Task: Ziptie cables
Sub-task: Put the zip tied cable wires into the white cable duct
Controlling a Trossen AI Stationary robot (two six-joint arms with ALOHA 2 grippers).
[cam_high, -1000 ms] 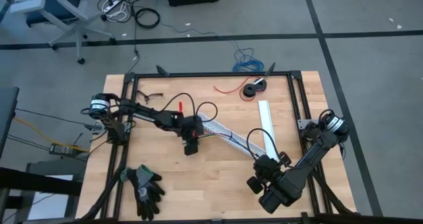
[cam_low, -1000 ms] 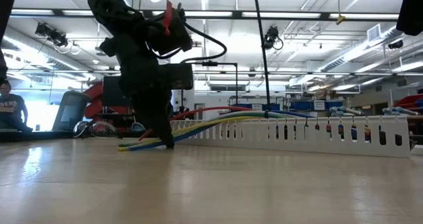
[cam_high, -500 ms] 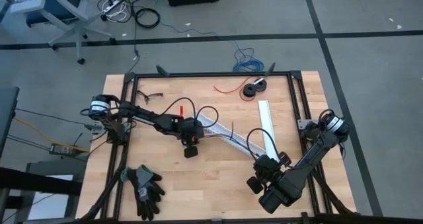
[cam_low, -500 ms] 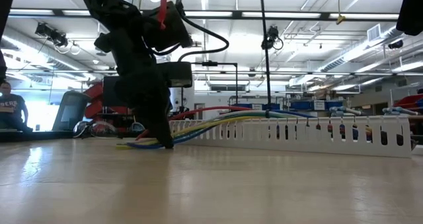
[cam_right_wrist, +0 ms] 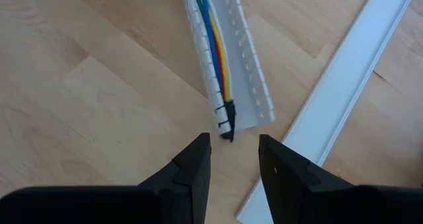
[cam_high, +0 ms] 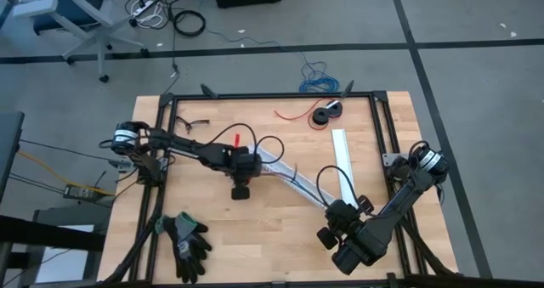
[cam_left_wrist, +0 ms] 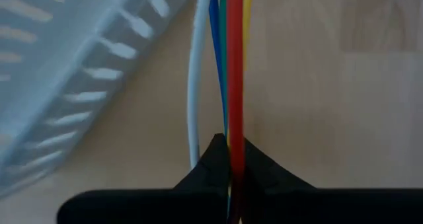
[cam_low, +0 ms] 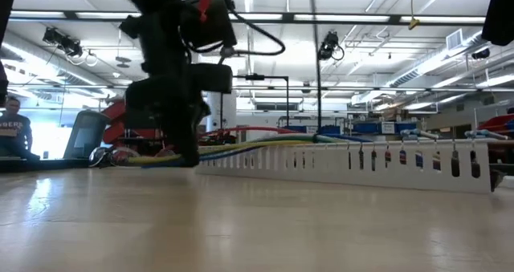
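Note:
The cables (cam_left_wrist: 232,65), thin red, green, yellow, blue and white wires, run from a white slotted duct (cam_high: 293,179) toward the table's left. My left gripper (cam_left_wrist: 231,168) is shut on them just off the duct's left end, as the low view shows at my left gripper (cam_low: 183,153). Their dark joined end (cam_right_wrist: 228,115) lies at the duct's other end. My right gripper (cam_right_wrist: 234,159) hovers open above that end, touching nothing. My left gripper pinches the cable bundle (cam_left_wrist: 234,141) between its two fingers, near its loose end. The fingers come from above, steeply down, across the wires. The white wire (cam_left_wrist: 193,118) passes beside one finger; whether it is in the pinch I cannot tell. The held stretch (cam_low: 233,149) hangs above the table.
A flat white cover strip (cam_high: 343,162) lies right of the duct. A black spool with red wire (cam_high: 327,114) sits at the far edge, glasses (cam_high: 194,125) at the far left, dark gloves (cam_high: 187,241) at the near left. A black frame rims the table.
My left gripper has risen and drawn slightly toward the table's left edge, tipping as it went. The cables' loose end, which lay on the table, is now lifted clear, and the wires run nearly level into the duct.

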